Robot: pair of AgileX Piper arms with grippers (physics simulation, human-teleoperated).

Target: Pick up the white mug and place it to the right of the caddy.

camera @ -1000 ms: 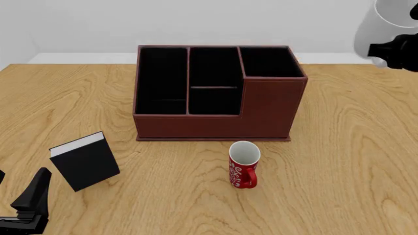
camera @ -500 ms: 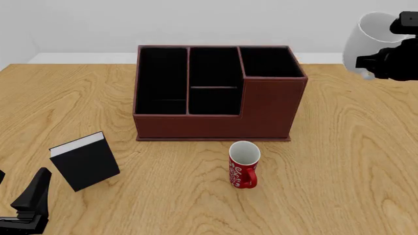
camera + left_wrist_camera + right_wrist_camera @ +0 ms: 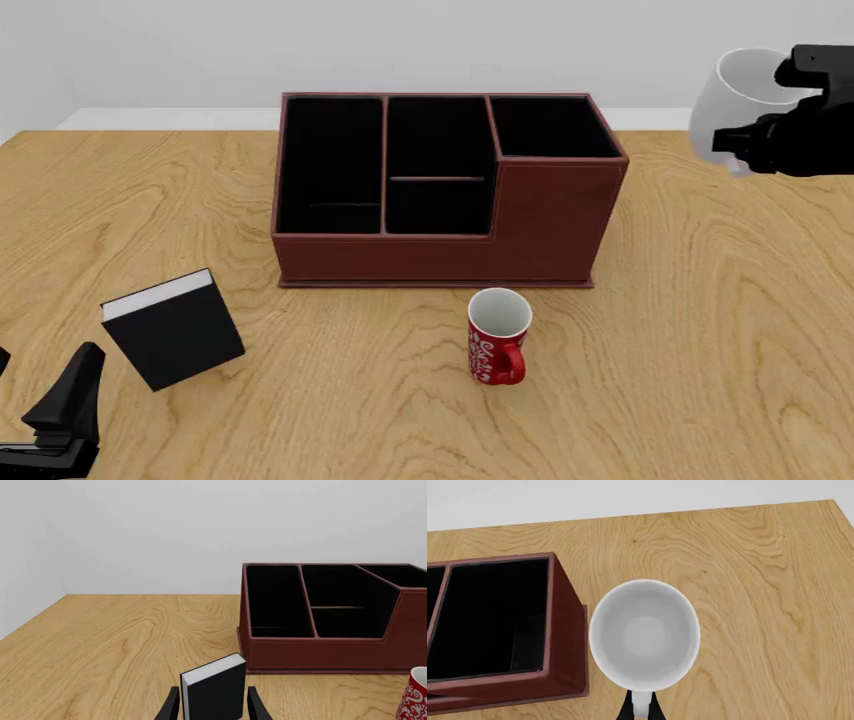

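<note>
The white mug (image 3: 725,100) hangs in the air to the right of the caddy (image 3: 441,200), above the table and tilted. My right gripper (image 3: 758,125) is shut on its handle. In the right wrist view I look down into the white mug (image 3: 644,632), with the gripper (image 3: 640,711) clamped on the handle and the caddy's tall end (image 3: 564,630) close beside it. My left gripper (image 3: 64,415) rests low at the near left corner, open and empty. In the left wrist view its fingers (image 3: 172,706) stand apart.
A red mug with white pattern (image 3: 498,336) stands upright just in front of the caddy. A small black book (image 3: 174,328) stands at the near left, right ahead of the left gripper, as the left wrist view (image 3: 213,687) shows. Bare wood (image 3: 734,260) lies right of the caddy.
My right gripper has carried the white mug leftward and lower, closer to the caddy's right side. The left arm, red mug and book have not moved.
</note>
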